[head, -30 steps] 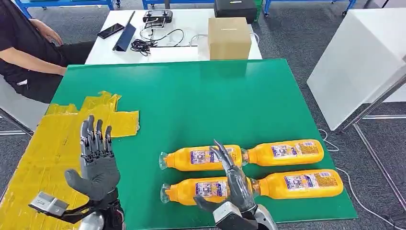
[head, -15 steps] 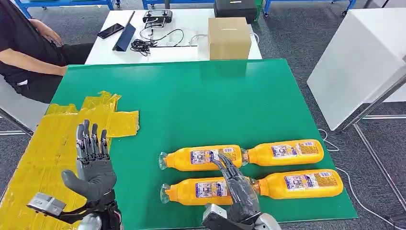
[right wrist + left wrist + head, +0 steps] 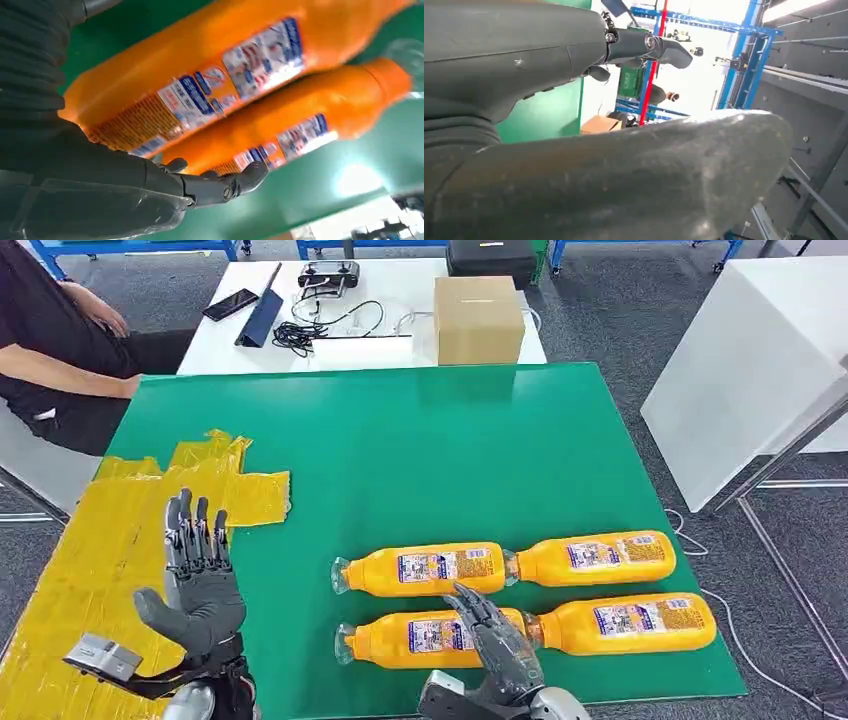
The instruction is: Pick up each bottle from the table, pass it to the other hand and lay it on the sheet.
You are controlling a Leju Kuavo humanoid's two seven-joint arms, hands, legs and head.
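Right hand (image 3: 498, 645) spread over near-left bottle (image 3: 425, 638), not gripping; left hand (image 3: 200, 585) open, empty, above yellow sheet (image 3: 100, 550); 4 bottles lie packed on green table (image 3: 450, 440), so closing fingers (image 3: 220, 187) may nudge neighbours rolling.

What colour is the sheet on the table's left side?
Yellow; the sheet shows best in the head view.
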